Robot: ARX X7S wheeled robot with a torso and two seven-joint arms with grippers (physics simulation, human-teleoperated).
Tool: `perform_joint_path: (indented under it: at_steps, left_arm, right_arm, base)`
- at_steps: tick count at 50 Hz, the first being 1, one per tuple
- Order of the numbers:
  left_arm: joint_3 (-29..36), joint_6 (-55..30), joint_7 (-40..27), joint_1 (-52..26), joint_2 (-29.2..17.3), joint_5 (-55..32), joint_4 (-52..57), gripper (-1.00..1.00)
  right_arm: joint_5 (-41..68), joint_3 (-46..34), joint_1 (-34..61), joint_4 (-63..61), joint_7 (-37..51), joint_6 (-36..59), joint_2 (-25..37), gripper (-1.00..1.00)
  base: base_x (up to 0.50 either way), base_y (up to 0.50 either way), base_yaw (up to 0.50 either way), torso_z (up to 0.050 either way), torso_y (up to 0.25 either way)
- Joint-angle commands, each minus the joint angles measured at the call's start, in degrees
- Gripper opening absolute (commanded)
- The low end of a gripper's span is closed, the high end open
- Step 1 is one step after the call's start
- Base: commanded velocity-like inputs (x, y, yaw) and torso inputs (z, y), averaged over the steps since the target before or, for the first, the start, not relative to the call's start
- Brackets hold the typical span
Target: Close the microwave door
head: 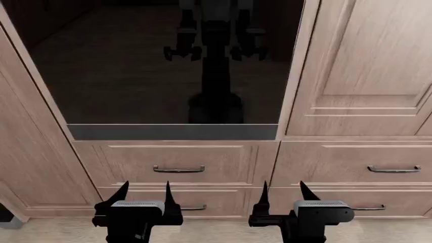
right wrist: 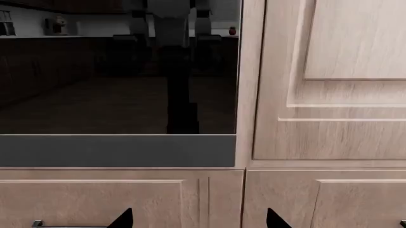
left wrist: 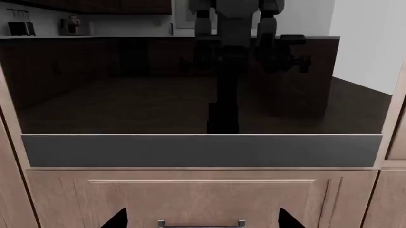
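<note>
A dark glossy appliance front [head: 169, 66] with a grey strip [head: 172, 131] along its lower edge is built flush into the wooden cabinets and mirrors the robot. I cannot tell whether it is the microwave; no open door shows in any view. My left gripper [head: 145, 193] is held low in front of the drawers under that panel, open and empty. My right gripper [head: 284, 193] hangs beside it, also open and empty. In the left wrist view the left gripper [left wrist: 201, 219] faces a drawer front; the right gripper [right wrist: 198, 219] faces the seam between two drawers.
Wooden drawers with metal handles [head: 179, 169] [head: 395, 169] lie below the panel. A tall cabinet door [head: 368, 61] stands to the right of it and a side panel [head: 27, 152] to the left. The floor [head: 216, 230] lies under the grippers.
</note>
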Motion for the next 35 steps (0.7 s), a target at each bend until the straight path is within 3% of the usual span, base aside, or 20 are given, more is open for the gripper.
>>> perform_joint_path:
  at_steps: [1,20,29,35]
  left_arm:
    - [1.0,-0.1,-1.1,0.0,-0.9,-0.9,0.1,1.0]
    - [4.7,1.2,-4.0,0.5,-3.6,-2.4,2.7,1.0]
    - [3.3,-15.9,-6.4,-2.2,-3.8,-9.1,23.7,1.0]
    - [0.8,-31.2,-9.8,-9.0,-4.3,-15.4,38.8,1.0]
  right_arm:
    - [0.9,-1.1,0.0,0.1,1.1,-0.1,0.9,1.0]
    - [3.2,-4.9,0.3,-1.9,3.6,1.6,4.0,1.0]
    - [2.9,-5.8,0.8,-14.8,4.8,10.2,5.8,1.0]
    - [2.7,-6.1,4.0,-28.9,5.4,22.0,7.5,1.0]
  base:
    - [0.0,0.0,0.0,0.0,0.0]
    - [0.0,0.0,0.0,0.0,0.0]
    - [0.0,0.0,0.0,0.0,0.0]
    - [0.0,0.0,0.0,0.0,0.0]
